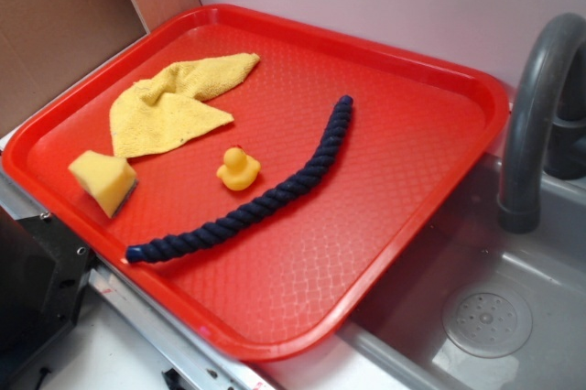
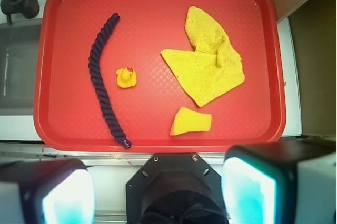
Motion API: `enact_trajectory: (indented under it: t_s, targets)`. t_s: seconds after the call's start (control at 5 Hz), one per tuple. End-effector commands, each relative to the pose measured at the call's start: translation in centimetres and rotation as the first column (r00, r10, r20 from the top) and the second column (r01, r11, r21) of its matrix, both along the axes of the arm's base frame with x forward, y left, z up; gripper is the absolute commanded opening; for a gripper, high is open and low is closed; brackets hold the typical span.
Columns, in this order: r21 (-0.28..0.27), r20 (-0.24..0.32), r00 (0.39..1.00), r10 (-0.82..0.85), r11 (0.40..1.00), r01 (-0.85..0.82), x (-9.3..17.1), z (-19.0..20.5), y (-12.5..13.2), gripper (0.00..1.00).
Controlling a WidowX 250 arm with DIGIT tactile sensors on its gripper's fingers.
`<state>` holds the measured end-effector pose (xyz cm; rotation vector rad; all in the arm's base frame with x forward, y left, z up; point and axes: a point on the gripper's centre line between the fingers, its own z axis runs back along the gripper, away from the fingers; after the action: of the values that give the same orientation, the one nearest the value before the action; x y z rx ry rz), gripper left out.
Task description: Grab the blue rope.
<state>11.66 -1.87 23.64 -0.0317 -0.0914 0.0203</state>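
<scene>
A red tray [image 1: 430, 124] fills most of the exterior view, and the blue rope [image 1: 265, 202] lies loose on it in a long shallow curve, running from the lower left of the frame up toward the middle right. One end sits near the tray's lower left rim; the other reaches toward the tray's centre. Just beside the rope's inner bend stands a small yellow duck [image 1: 238, 168], close to the rope though I cannot tell whether they touch. A crumpled yellow cloth [image 1: 174, 106] lies in the upper left part of the tray, and a yellow sponge [image 1: 103, 181] sits below it near the left rim, both well apart from the rope. At the right edge a grey faucet [image 1: 536, 106] arches over a grey sink [image 1: 485, 321].

In the wrist view the rope runs down the left side of the tray, with the duck to its right. The claw [image 2: 158, 195] appears at the bottom of the frame, its two fingers [image 2: 247, 192] spread wide, holding nothing and well apart from the rope
</scene>
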Motion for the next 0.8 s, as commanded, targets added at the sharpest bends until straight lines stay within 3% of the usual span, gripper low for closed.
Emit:
enact_trajectory:
  t_s: [0.0, 0.2, 0.4, 0.6]
  targets:
    - [0.0, 0.0, 1.0, 0.0, 1.0, 0.0, 0.0, 0.0, 0.0, 1.0]
    - [-0.088, 0.124, 0.967, 0.223, 0.973, -0.213, 1.3, -1.1, -1.1, 1.0]
    - [-0.197, 0.171, 0.93, 0.327, 0.936, -0.293, 3.5, -2.8, -2.8, 1.0]
    - [-0.259, 0.154, 0.912, 0.38, 0.906, -0.334, 6.7, -5.0, -4.6, 1.0]
